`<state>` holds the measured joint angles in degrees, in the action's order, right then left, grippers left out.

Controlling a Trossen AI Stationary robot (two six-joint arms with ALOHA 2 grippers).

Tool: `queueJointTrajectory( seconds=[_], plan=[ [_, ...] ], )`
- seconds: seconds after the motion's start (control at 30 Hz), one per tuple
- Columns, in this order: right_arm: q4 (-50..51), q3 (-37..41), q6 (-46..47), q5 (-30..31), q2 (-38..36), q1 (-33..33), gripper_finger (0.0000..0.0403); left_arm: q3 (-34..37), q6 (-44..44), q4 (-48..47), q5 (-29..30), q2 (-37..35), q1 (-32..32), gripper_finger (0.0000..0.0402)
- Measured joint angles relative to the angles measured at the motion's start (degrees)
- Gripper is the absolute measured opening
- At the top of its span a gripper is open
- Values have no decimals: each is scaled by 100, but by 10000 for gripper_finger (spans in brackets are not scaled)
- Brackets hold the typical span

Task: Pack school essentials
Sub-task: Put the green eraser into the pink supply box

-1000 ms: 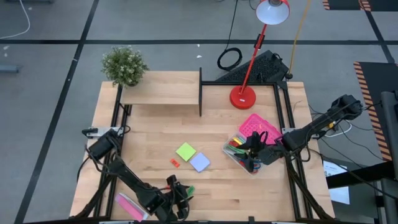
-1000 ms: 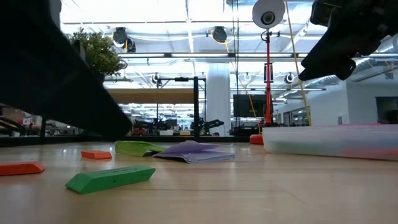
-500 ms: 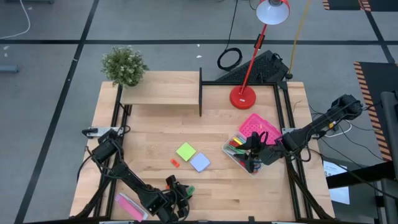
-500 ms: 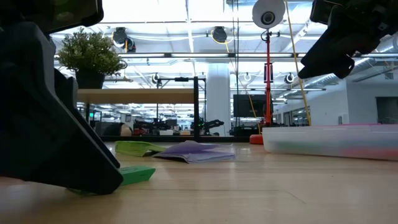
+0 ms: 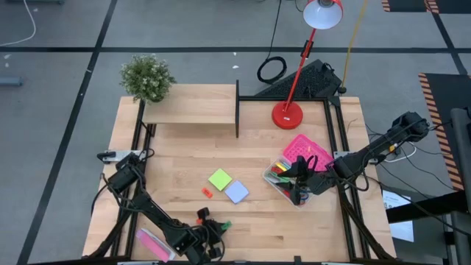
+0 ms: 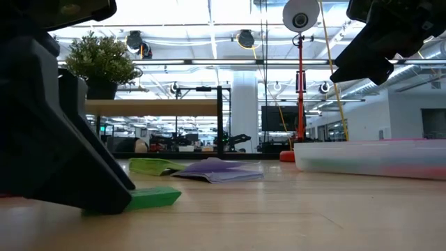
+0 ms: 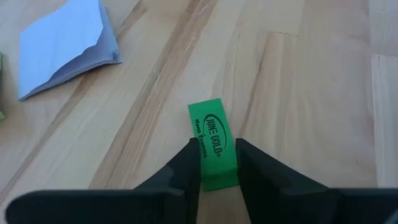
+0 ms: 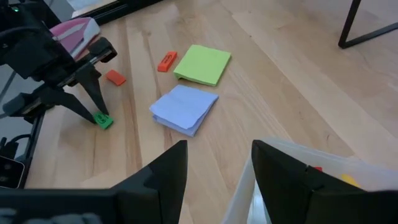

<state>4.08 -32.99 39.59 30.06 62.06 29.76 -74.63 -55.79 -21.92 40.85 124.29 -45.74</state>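
Green printed eraser block (image 7: 213, 144) pinched between left fingers (image 7: 186, 167), right fingers (image 8: 171, 167) spread over half-filled clear plastic box (image 5: 278, 184); two sticky-note pads (image 5: 227, 185) left on tabletop (image 5: 184, 154).

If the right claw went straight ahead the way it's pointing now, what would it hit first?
Probably the pale-blue sticky-note pad, which lies nearest ahead of the open right claw in its wrist view; the green pad lies just beyond. Depth is hard to judge, so it might reach bare table first.
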Motion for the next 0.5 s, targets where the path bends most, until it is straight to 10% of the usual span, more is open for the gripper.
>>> queueJointTrajectory(
  seconds=[0.5],
  plan=[
    [-2411,-2,-1544,-548,1205,39,171,73,1377,186,71,-396,231,100]
  ],
)
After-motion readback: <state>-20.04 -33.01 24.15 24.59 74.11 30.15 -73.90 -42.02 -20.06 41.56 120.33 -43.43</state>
